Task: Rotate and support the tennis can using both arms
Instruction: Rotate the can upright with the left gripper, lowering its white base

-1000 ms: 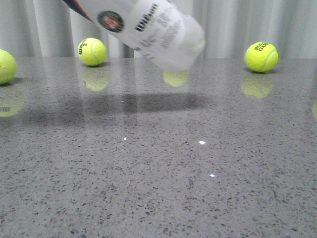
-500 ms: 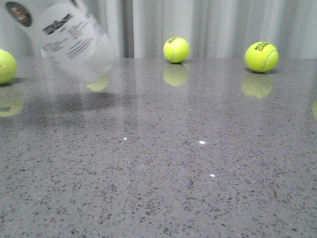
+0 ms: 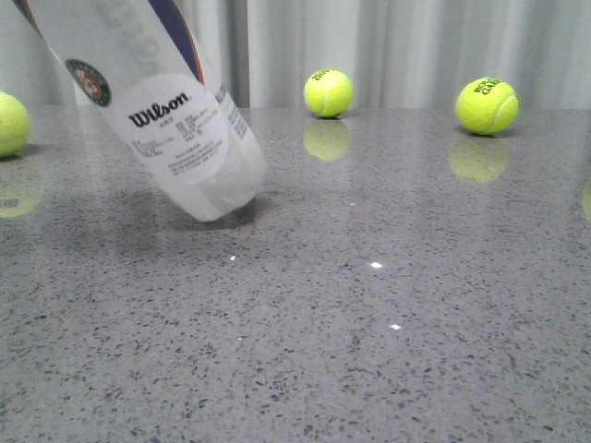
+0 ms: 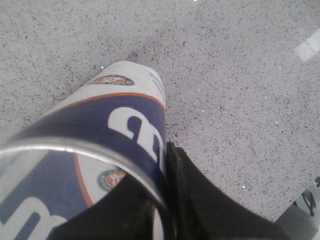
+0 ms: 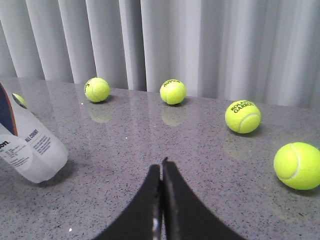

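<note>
1. Leaning steeply, the tennis can (image 3: 175, 129) has its lower end on or just above the grey speckled worktop (image 3: 369, 323), contact not discernible, and its upper part runs out of the front view.
2. Readable writing on the can: "Wilson" on the round white label (image 3: 171, 125), with fine print below it too small to read; a round Roland Garros badge (image 3: 89, 81) beside the label; "ALL COURT" on the side seen from the right wrist view.
3. A navy band with an orange edge (image 4: 100, 125) wraps the can below its silver metal rim (image 4: 75, 150).
4. The can's contents cannot be determined; its translucent wall shows nothing distinct inside.
5. The left end effector (image 4: 165, 210) is clamped on the can at the rim, one dark finger (image 4: 200, 200) against the outer wall.
6. The right end effector (image 5: 161, 200) has its fingers pressed together, holds nothing, and sits well apart from the can.
7. Tennis balls lie beyond the can: one (image 3: 329, 92) with illegible print, one (image 3: 487, 105) marked "ROLAND GARROS", one (image 3: 11, 123) at the front view's edge.
8. Open worktop extends from the can towards the camera.
</note>
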{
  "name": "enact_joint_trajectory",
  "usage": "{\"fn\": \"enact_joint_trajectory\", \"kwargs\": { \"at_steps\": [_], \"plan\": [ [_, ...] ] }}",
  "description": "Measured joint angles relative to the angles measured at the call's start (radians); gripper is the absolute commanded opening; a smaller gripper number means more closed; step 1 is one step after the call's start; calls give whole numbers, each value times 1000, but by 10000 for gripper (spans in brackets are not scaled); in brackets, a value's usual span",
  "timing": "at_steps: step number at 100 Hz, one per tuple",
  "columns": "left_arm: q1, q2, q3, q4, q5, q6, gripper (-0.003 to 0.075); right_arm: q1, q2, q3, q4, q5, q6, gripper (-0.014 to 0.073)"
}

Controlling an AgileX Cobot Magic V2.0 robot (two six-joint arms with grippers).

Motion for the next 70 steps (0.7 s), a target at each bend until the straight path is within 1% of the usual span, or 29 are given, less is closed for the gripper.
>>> {"fn": "enact_joint_trajectory", "kwargs": {
  "at_steps": [9,13,18,23,27,29,32,37,42,49,53,70],
  "plan": [
    [-2,9,-4,0,-7,0,-16,0,0,0,0,0,0,-57],
    [-2,12,-5,0,-9,0,3,0,0,0,0,0,0,-57],
    [-2,14,-8,0,-11,0,45,0,0,0,0,0,0,-57],
    [-2,16,-8,0,-13,0,103,0,0,0,0,0,0,-57],
    [-2,18,-8,0,-13,0,174,0,0,0,0,0,0,-57],
    [-2,18,-8,0,-13,0,185,0,0,0,0,0,0,-57],
    [-2,20,-8,3,-6,0,257,0,0,0,0,0,0,-57],
    [-2,27,-6,4,-4,0,335,0,0,0,0,0,0,-57],
    [-2,29,-6,6,-4,0,436,0,0,0,0,0,0,-57],
    [-2,31,-8,6,-2,0,518,0,0,0,0,0,0,-57],
    [-2,31,-15,6,-2,0,526,0,0,0,0,0,0,-57],
    [-2,33,-71,4,-2,0,513,0,0,0,0,0,2,-57]
  ]
}}
